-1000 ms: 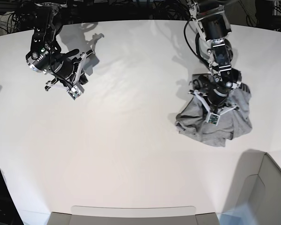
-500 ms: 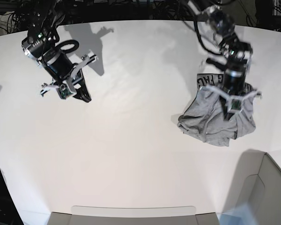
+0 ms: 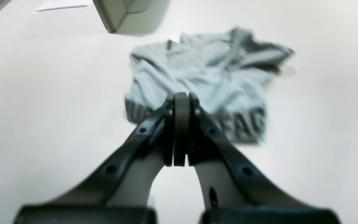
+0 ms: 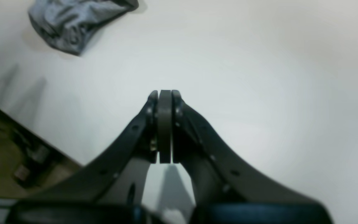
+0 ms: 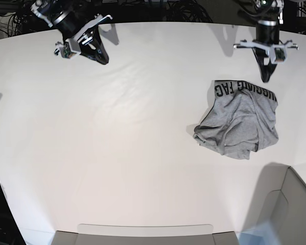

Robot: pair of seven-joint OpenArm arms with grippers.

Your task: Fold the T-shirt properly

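t-shirt [image 5: 239,122] crumpled on table [image 5: 132,153] | left hand [image 3: 181,98] clenched, empty | right hand [image 4: 164,95] clenched, empty

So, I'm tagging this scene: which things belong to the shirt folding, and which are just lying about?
Part of the job:
- T-shirt, crumpled on the table, lettering showing
- left end effector, shut, empty
- right end effector, shut, empty

Just there:
- white table
- grey bin at the table corner
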